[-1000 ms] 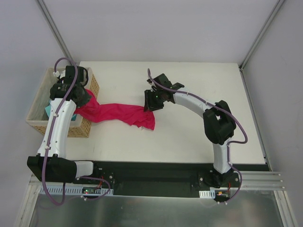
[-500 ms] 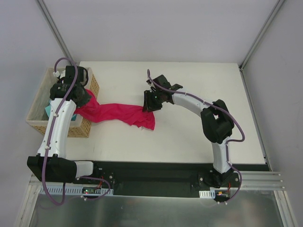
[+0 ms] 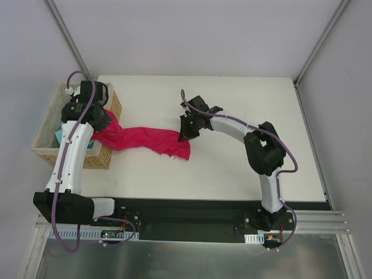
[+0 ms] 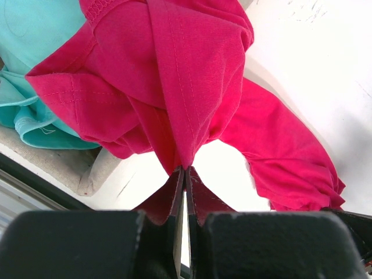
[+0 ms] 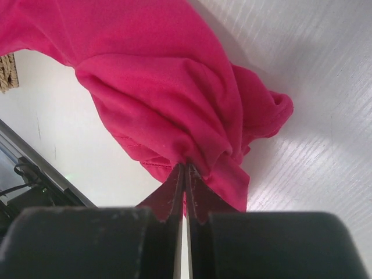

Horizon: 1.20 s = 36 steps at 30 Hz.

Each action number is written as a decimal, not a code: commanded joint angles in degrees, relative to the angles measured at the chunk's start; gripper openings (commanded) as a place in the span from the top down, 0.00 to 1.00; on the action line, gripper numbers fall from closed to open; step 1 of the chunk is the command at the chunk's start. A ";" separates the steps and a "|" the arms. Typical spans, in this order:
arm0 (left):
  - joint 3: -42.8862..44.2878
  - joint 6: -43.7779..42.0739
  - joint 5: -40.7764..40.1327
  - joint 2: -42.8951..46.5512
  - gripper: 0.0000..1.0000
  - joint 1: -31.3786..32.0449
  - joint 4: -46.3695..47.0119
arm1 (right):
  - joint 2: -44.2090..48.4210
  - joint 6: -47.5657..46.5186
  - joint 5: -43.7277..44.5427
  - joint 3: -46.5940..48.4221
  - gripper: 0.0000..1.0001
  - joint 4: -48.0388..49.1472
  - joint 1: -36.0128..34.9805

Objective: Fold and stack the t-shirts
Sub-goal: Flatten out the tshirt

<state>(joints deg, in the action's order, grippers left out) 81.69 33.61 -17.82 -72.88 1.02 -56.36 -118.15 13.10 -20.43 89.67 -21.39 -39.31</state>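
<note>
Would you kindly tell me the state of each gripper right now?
Left gripper: shut on the crimson t-shirt.
Right gripper: shut on the crimson t-shirt.

Left edge: wicker basket (image 3: 102,156) stands in the way.
Centre: crimson t-shirt (image 3: 145,138) stretches from basket to mid-table.
Right half: table (image 3: 279,99) bare, open passage.

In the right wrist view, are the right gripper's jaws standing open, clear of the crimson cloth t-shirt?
No: the right gripper is shut, its jaws pinching a fold of the crimson cloth t-shirt.
</note>
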 commanded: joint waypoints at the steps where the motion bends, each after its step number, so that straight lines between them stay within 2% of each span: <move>1: 0.57 0.23 0.60 0.81 1.00 -0.66 0.63 | 0.37 -0.27 0.73 1.99 0.99 -0.23 -0.33; 13: 4.17 -3.02 6.13 1.43 1.00 -0.66 8.19 | -0.33 -8.18 7.41 17.37 0.99 -10.25 3.62; 25: 10.24 -5.66 10.61 -0.68 1.00 -0.66 11.18 | 4.50 -12.31 13.04 22.92 0.99 -13.94 9.33; 31: 12.09 -6.27 12.20 -1.12 1.00 -0.66 12.24 | 4.51 -12.58 13.74 23.44 0.99 -14.03 11.01; 36: 13.58 -7.06 12.64 -1.56 1.00 -0.66 12.33 | 2.49 -12.75 14.80 28.88 0.99 -15.17 13.11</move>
<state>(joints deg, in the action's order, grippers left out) 92.20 28.27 -6.46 -74.39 0.99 -45.71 -117.23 1.34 -7.42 112.01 -35.33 -27.86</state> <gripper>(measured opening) 0.006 0.019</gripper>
